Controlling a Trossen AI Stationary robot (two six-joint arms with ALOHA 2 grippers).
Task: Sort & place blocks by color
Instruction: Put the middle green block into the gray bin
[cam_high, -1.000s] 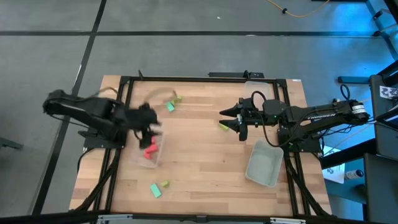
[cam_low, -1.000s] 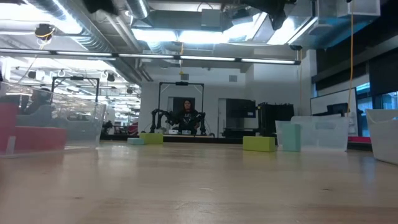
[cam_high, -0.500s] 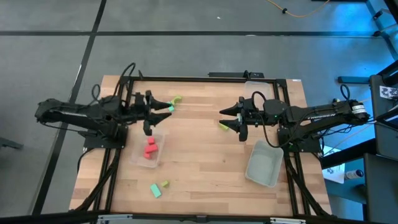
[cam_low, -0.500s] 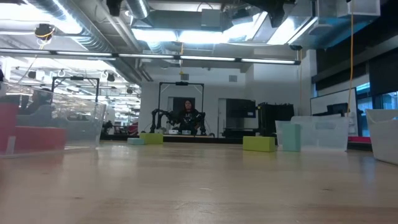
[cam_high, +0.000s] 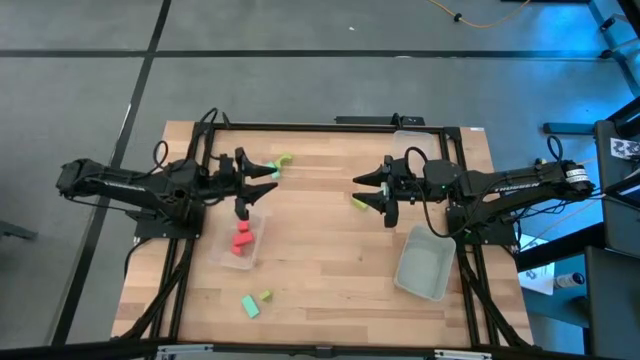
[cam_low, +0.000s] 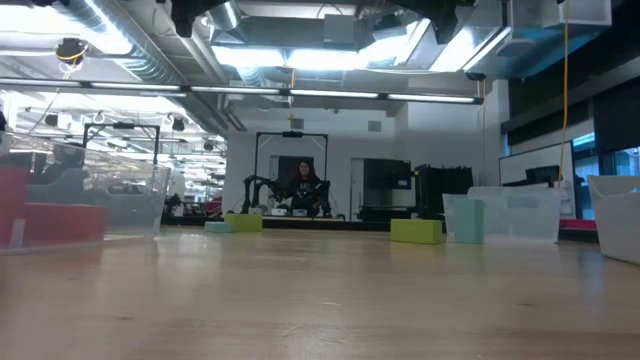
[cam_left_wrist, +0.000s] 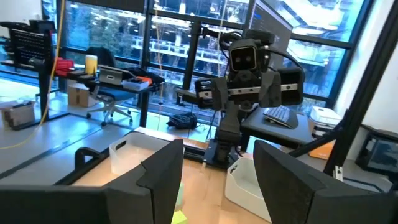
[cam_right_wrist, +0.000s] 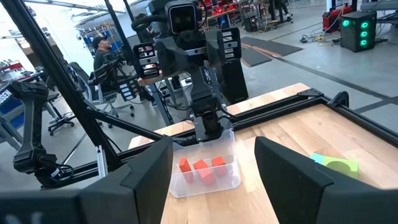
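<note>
Sorting was partly done: three small red blocks (cam_high: 241, 238) lay together inside a clear plastic tray (cam_high: 253, 256) on the left of the wooden table (cam_high: 330, 250), so the red group looked finished while the green colours remained loose. The left gripper (cam_high: 262, 178) hung above the table at the tray's far end, its two dark fingers spread apart and holding nothing. Just past its fingertips, toward the table's back edge, lay a mint green block (cam_high: 271, 167) with a yellow-green block (cam_high: 285, 159) touching or nearly touching it. By my reading, this arm was between picks, and its next move called for reaching forward and down over one of that pair, closing on a single tiny block without dragging its neighbour.

The right gripper (cam_high: 368, 190) hovered near the table's middle, fingers likewise apart and empty, with another yellow-green block (cam_high: 359, 203) lying just beside its nearer fingertip. A second clear, empty plastic bin (cam_high: 423, 265) sat close to the right arm's base, a likely home for that colour. One more mint green block (cam_high: 249, 306) and a yellow-green block (cam_high: 265, 296) rested together near the front edge, well apart from both grippers.
</note>
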